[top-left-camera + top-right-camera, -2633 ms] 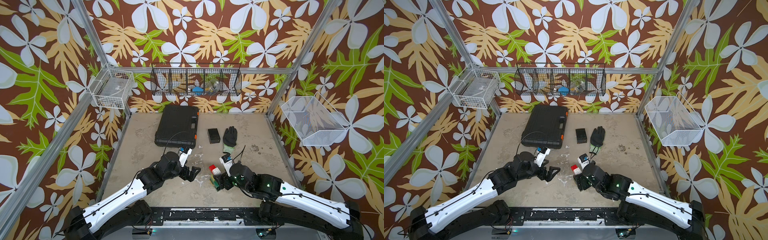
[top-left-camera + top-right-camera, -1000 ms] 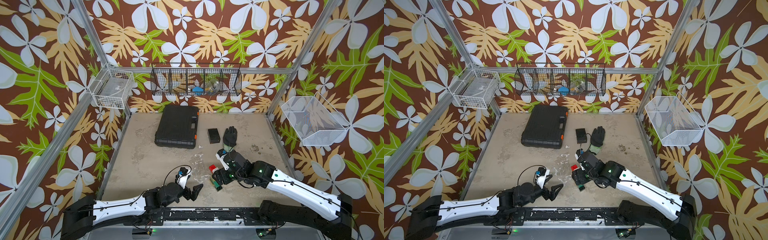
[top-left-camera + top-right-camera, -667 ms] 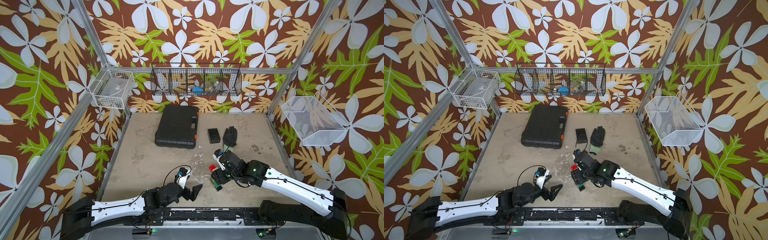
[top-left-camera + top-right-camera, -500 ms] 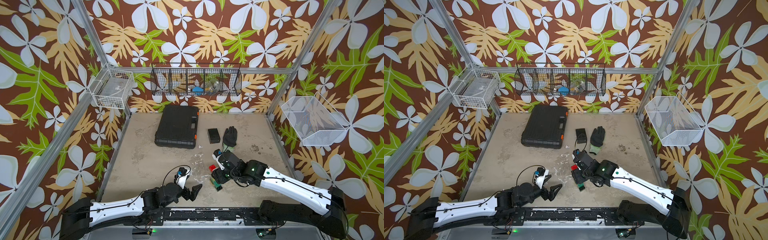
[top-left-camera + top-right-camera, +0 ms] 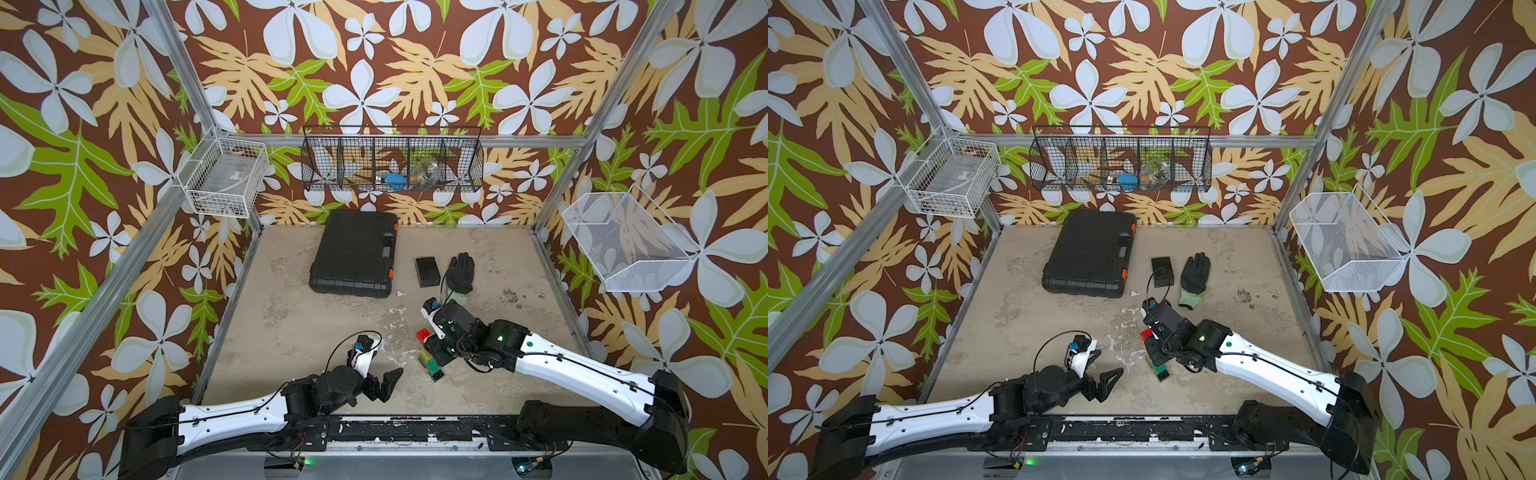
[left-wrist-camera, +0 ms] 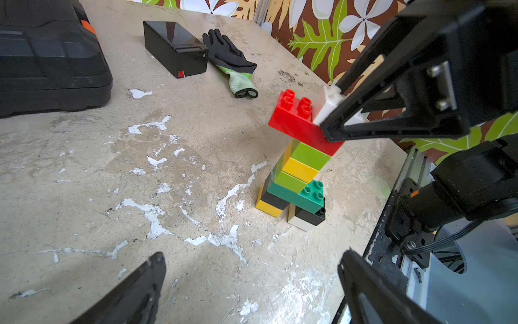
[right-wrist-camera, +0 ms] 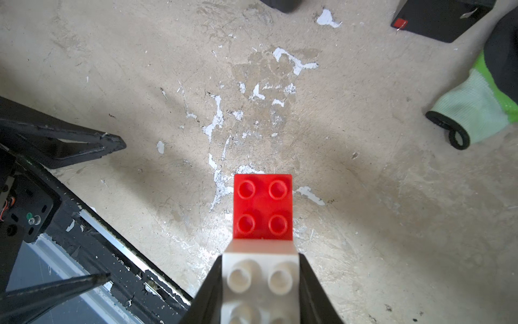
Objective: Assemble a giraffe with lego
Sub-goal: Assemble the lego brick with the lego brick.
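Right claw pinches glossy studded white brick, apparently atop blocky giraffe.

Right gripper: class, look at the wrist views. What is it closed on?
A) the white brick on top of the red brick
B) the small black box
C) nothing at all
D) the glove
A: in the right wrist view the right gripper has a finger pressed against each side of the white brick, which sits on the red brick.
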Tool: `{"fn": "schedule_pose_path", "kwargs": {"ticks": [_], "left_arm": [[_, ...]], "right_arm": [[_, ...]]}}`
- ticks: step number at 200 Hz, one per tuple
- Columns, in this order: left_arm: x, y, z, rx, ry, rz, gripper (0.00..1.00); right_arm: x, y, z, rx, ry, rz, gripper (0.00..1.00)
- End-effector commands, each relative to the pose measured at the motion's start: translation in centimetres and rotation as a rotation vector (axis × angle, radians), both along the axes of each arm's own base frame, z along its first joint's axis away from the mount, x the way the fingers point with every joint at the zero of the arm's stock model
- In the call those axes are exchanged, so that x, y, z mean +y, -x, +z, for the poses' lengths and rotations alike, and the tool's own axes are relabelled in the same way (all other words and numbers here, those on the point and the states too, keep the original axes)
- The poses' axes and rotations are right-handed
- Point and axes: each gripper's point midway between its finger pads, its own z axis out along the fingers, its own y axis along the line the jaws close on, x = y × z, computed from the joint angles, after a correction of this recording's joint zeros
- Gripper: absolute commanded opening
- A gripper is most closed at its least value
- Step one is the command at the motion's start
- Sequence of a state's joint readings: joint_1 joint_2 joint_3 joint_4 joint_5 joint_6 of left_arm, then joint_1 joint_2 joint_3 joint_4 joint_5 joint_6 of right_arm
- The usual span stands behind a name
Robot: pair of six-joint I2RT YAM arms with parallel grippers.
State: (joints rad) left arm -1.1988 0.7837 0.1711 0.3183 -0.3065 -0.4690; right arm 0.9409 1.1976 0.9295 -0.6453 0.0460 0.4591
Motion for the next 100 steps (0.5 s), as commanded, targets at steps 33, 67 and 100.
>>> {"fn": "schedule_pose_path", "kwargs": {"ticks": [33,67,100], "left_arm": [[0.3,-0.3,0.0,-0.004,0.004,0.025,1.00],[0.6,-0.5,-0.3,-0.003,0.006,0.040,1.00],[0.8,-0.5,-0.4,-0.003,0.005,0.044,1.00]], "right_arm": [[-1.2,0.8,-1.9,0.020,0.097,0.029,0.17],[-1.4,2.2,-3.6,0.037,0.189,0.070,0.16],[-2.2,3.4,-5.3,0.073,0.237,0.063,0.16]]}}
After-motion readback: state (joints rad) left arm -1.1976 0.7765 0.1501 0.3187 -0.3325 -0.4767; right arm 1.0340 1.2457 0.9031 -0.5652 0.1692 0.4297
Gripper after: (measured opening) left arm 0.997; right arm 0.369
